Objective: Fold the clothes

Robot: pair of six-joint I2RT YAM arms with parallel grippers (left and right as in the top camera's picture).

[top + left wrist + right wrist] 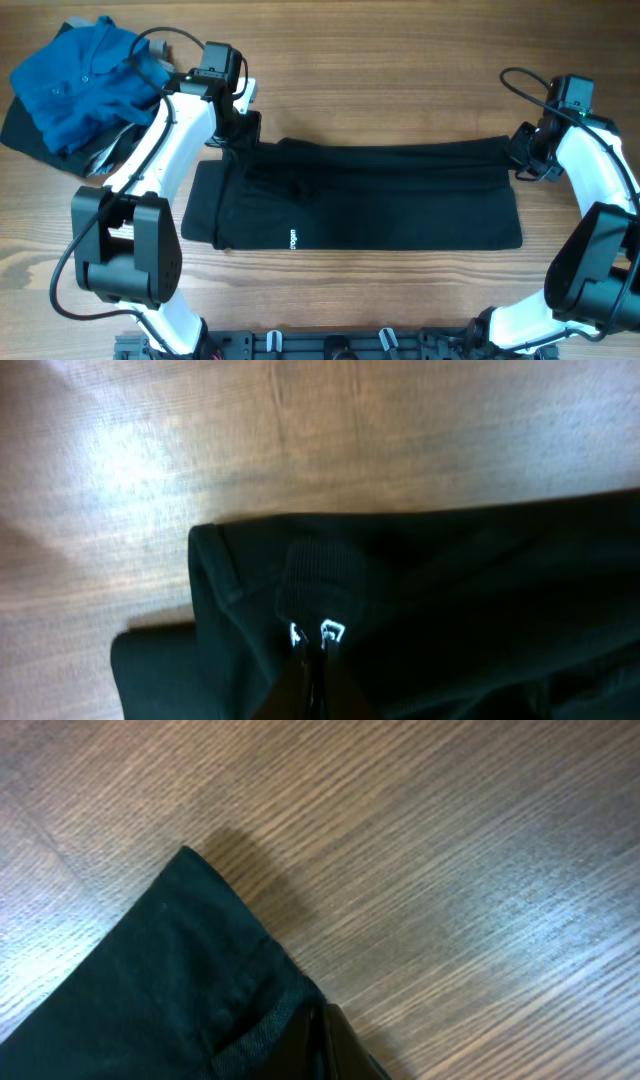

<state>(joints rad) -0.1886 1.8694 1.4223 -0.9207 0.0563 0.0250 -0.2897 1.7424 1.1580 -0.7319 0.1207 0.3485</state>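
While flat, clothes between closed fingers.

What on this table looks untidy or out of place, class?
The blue collared shirt lies crumpled in a heap at the far-left corner of the table, atop darker cloth, while the black garment lies flat.

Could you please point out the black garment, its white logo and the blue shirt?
black garment (pixel 400 195), overhead view, fabric middle.
white logo (pixel 293 239), overhead view, the print.
blue shirt (pixel 75 85), overhead view, crumpled middle.
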